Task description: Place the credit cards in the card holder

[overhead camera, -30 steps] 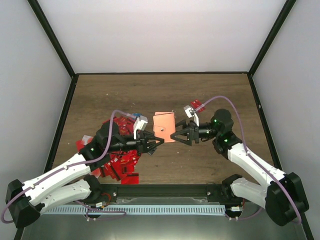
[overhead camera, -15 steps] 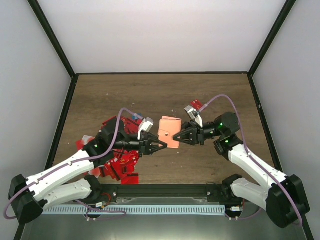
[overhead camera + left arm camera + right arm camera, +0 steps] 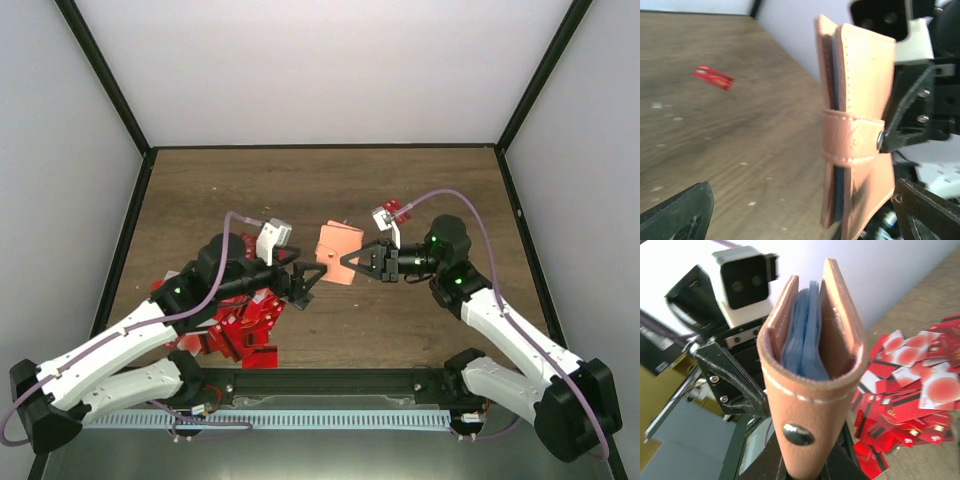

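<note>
— Looking down from above, where did we find the card holder (image 3: pixel 335 250)?

— Near the middle of the desk (image 3: pixel 300 185), held upright on edge between the two arms. The right gripper (image 3: pixel 347 261) was pinching it from the right, its jaws pressed onto the tan cover. Its lower edge was well clear of the wood.

— And the left gripper (image 3: pixel 307 284)?

— We saw it spread wide, just beside the holder's left edge and apart from it. In the left wrist view its two fingers sat at the bottom corners, with the holder standing beyond them.

— Was the holder closed?

— Not quite. From the right wrist we saw the two covers parted at the top, with light blue sleeves (image 3: pixel 802 340) between them and a metal snap (image 3: pixel 798 434) on the fold. A strap (image 3: pixel 852 137) ran across one cover.

— Where were the credit cards (image 3: pixel 240 322)?

— Mostly in a red heap on the desk under the left arm, near its front edge and apart from the holder. We saw a lone red card (image 3: pixel 713 77) lying flat farther back.
</note>
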{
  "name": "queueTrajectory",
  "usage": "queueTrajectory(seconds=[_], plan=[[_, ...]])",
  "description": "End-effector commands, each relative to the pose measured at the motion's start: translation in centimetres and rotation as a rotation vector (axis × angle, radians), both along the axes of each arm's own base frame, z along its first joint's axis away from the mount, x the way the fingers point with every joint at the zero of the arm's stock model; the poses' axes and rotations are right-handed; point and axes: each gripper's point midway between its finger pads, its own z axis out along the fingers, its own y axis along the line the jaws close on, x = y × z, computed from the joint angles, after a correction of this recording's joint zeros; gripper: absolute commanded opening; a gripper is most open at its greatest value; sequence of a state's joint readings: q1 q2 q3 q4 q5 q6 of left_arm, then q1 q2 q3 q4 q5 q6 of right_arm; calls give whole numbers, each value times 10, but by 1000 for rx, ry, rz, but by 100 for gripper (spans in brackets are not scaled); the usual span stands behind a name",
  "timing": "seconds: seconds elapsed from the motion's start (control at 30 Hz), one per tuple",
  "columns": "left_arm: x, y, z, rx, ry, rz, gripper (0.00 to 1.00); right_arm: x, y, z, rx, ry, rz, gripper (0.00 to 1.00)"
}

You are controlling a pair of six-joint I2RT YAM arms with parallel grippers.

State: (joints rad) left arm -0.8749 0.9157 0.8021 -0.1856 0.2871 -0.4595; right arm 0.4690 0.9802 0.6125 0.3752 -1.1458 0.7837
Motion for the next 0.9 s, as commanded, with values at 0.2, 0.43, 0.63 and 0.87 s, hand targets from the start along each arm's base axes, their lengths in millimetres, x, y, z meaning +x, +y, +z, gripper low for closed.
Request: queueTrajectory(seconds=[0.2, 0.43, 0.63, 0.87], plan=[[44, 55, -10, 263, -91, 361, 83, 53, -8, -38, -236, 165, -356, 1], [52, 23, -31, 388, -111, 323, 77, 58, -2, -59, -348, 226, -398, 1], [56, 0, -46, 419, -103, 267, 73, 60, 1, -66, -374, 247, -390, 1], [56, -11, -58, 430, -95, 231, 73, 57, 6, -68, -368, 251, -357, 1]])
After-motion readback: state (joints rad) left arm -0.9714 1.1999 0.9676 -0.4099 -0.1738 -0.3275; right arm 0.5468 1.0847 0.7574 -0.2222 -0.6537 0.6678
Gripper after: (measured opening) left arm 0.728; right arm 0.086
